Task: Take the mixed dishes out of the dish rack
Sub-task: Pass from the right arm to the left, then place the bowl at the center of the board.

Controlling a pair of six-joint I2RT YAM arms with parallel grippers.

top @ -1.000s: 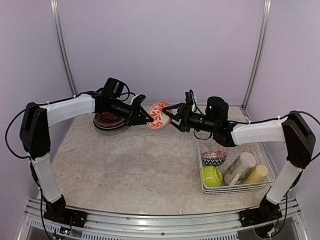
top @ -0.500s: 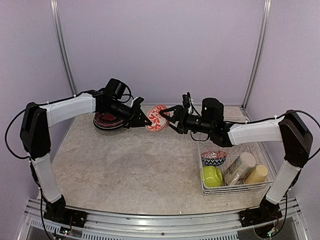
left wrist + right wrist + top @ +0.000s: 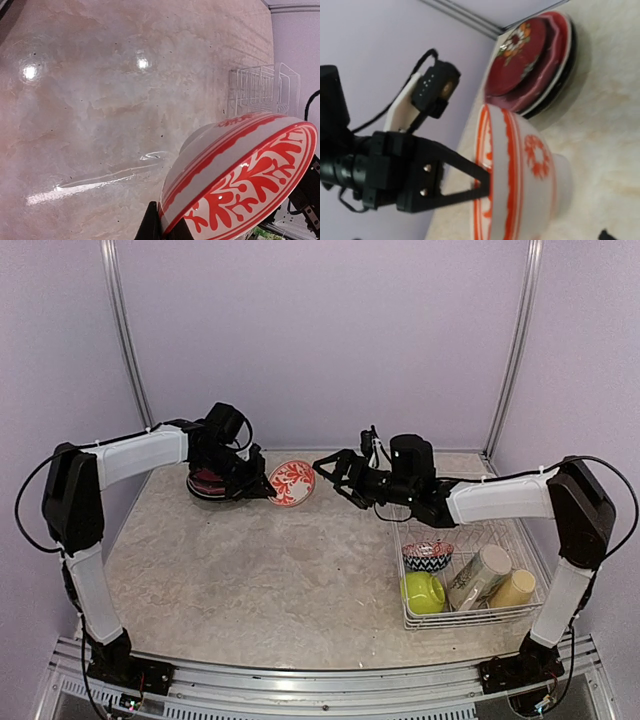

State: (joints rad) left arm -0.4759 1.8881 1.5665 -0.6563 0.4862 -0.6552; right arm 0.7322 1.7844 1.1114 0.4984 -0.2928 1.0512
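My left gripper (image 3: 268,483) is shut on the rim of the red-patterned bowl (image 3: 292,483) and holds it tilted on edge just above the table, right of the plate stack (image 3: 207,483). The left wrist view shows the bowl (image 3: 240,175) pinched at its rim by my left gripper (image 3: 162,231). My right gripper (image 3: 326,472) is open and empty, a little right of the bowl. The right wrist view shows the bowl (image 3: 520,175), the left gripper (image 3: 487,185) on its rim and the dark red plates (image 3: 535,65).
The white wire dish rack (image 3: 470,540) stands at the right and holds a blue-chevron bowl (image 3: 427,556), a lime-green bowl (image 3: 422,592), a cream mug (image 3: 480,575) and a yellow mug (image 3: 513,588). The rack also shows in the left wrist view (image 3: 260,90).
The bowl was between both grippers; now only the left gripper holds it, and it has moved left toward the plates. The right gripper stands apart from it.
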